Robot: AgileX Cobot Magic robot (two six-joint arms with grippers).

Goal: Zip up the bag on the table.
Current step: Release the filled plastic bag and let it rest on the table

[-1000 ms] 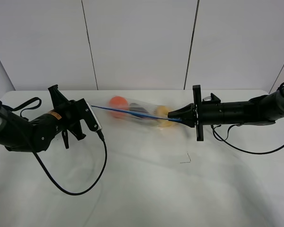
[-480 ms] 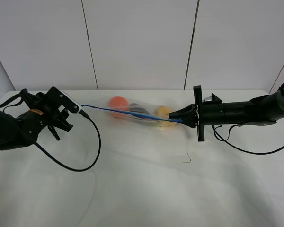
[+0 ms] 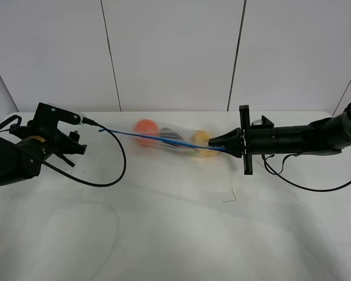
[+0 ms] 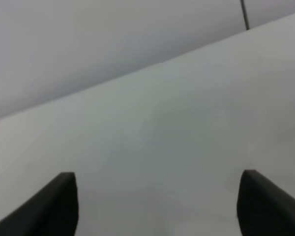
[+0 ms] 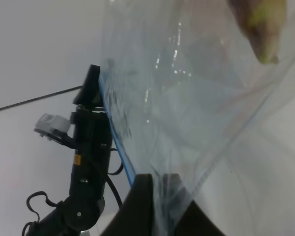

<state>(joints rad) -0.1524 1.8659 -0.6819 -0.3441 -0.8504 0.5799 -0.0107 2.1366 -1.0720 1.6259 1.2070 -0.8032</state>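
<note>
The clear bag (image 3: 174, 139) lies on the white table (image 3: 175, 234), its blue zipper strip (image 3: 140, 137) running from its left end to its right end. Orange, dark and yellow items show through the plastic. My right gripper (image 3: 217, 144) is shut on the bag's right end; the right wrist view shows its fingers (image 5: 141, 206) pinching the crinkly bag (image 5: 187, 73). Left of the bag and apart from it, my left gripper (image 3: 70, 153) stands open. In the left wrist view its gripper (image 4: 157, 201) has only bare table (image 4: 177, 123) between the fingertips.
A black cable (image 3: 108, 172) loops from the left arm (image 3: 23, 155) across the table near the bag's left end. The right arm's cable (image 3: 304, 184) hangs at the right. A small dark mark (image 3: 229, 196) lies in front of the bag. White wall panels stand behind.
My left gripper has opened, come off the left end of the blue strip and swung back to the left. The right gripper and the bag have stayed put.
</note>
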